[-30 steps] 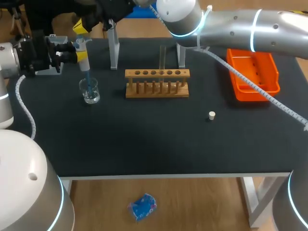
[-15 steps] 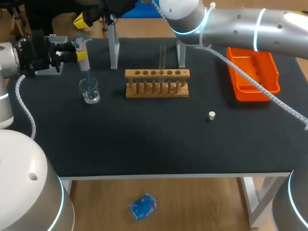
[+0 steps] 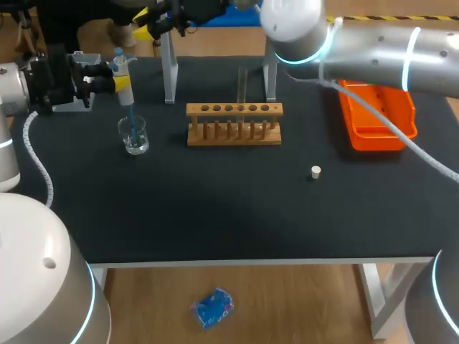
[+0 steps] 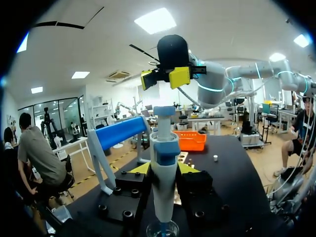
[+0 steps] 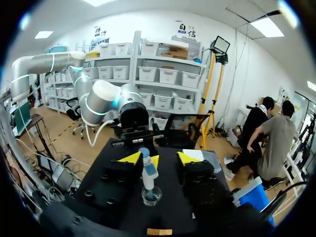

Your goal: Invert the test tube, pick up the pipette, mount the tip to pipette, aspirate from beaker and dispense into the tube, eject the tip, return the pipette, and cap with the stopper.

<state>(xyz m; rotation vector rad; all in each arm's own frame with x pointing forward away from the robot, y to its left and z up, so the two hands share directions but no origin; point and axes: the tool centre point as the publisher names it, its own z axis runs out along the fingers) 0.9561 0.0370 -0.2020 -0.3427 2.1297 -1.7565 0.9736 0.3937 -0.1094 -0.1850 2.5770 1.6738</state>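
Observation:
My left gripper [image 3: 115,77] is shut on the white and blue pipette [image 3: 125,80], holding it upright at the table's far left. Its blue tip dips into the small glass beaker [image 3: 134,136]. In the left wrist view the pipette [image 4: 164,190] stands between my left gripper's fingers above the beaker [image 4: 163,229]. My right gripper [image 3: 152,20] hangs open above and behind the pipette's plunger, apart from it, with its yellow tips spread [image 4: 164,78]. A clear test tube [image 3: 242,82] stands upright in the wooden rack [image 3: 234,123]. The white stopper [image 3: 315,172] lies on the mat to the right.
An orange tray [image 3: 376,107] sits at the back right. Two grey stand posts [image 3: 170,72] rise behind the rack. My right arm stretches across the table's back edge from the right. The front half of the black mat is bare apart from the stopper.
My right gripper has lifted off the pipette's top, drawn back and to the right, and opened its fingers. The left gripper and pipette have stayed put.

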